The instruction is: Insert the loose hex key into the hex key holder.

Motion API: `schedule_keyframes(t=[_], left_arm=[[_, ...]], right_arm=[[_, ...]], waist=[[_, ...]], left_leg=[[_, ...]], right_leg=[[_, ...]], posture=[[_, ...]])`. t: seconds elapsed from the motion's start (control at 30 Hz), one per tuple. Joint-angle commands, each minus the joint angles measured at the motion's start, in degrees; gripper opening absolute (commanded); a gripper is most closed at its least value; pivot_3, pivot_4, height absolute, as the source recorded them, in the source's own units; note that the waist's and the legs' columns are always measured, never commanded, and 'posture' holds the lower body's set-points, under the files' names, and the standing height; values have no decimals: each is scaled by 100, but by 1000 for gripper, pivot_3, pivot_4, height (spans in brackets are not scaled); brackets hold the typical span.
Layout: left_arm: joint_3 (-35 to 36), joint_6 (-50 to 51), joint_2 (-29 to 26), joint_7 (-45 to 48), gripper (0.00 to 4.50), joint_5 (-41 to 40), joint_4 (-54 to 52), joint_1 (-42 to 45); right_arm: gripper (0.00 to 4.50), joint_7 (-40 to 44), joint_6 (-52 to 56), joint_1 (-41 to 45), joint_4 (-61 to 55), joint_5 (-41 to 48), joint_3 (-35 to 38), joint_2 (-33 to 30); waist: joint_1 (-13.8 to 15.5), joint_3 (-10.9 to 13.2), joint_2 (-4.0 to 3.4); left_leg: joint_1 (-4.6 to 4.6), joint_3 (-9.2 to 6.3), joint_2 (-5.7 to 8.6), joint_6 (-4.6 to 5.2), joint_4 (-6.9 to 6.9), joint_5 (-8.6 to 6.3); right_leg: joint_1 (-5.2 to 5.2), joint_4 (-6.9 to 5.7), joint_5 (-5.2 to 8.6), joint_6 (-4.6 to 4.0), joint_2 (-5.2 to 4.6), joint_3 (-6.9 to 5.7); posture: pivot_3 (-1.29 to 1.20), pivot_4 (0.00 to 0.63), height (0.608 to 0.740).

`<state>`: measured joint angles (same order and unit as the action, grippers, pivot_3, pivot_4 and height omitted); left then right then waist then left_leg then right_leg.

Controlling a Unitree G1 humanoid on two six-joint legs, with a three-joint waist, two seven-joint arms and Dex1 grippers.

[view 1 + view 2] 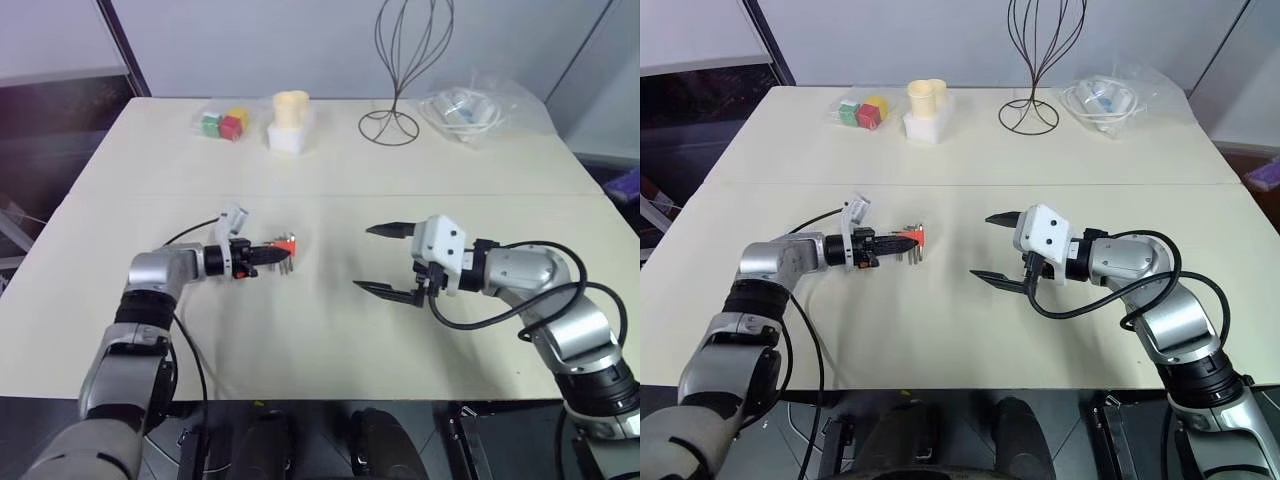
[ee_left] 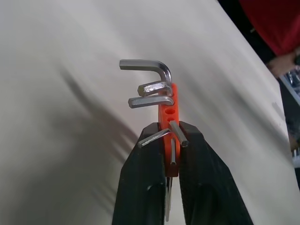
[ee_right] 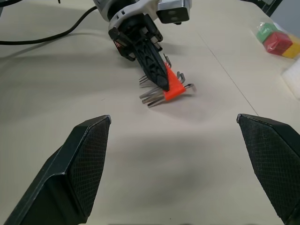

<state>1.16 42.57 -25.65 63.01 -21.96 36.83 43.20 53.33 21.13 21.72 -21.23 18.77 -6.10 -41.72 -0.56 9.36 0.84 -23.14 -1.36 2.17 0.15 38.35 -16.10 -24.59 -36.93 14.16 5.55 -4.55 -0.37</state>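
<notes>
The place looked like a robotics lab or test room rather than a home. A plain cream table stood before pale blank walls, with dark floor at its sides. Along its far edge, from eleven to one o'clock, sat an odd set of practice props: a bag of coloured cubes, a pale yellow cup on a white block, a black wire stand and a clear plastic bag of parts. Loose cables ran openly over the tabletop.
</notes>
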Motion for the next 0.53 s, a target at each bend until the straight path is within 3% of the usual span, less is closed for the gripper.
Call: schedule_keyframes(t=[0.03,0.17,0.33,0.53], left_arm=[[150,-50,-10,-167,2156,-2,88,157],[162,-279,-52,-419,4090,140,258,241],[39,-1263,-465,-767,4090,651,376,246],[452,-1952,-982,-907,4090,575,-973,-319]], right_arm=[[4500,10,36,10,-182,71,80,15],[4500,15,84,-16,-186,76,98,13],[4500,47,160,-131,-192,97,179,-69],[4500,-53,804,-205,-1,847,906,6]], waist=[[0,0,0],[14,0,1],[-31,0,0],[-5,0,1]], left_leg=[[0,0,0,0,0,0],[2,0,1,-1,1,1],[9,1,-1,-2,-1,1],[6,1,-6,-9,-12,4]], right_leg=[[0,-1,0,0,0,0],[2,-1,0,0,-3,0],[3,-4,0,0,-3,1],[-7,-2,0,-1,-17,11]], posture=[[0,150,740],[0,150,740],[0,150,740],[0,150,740]])
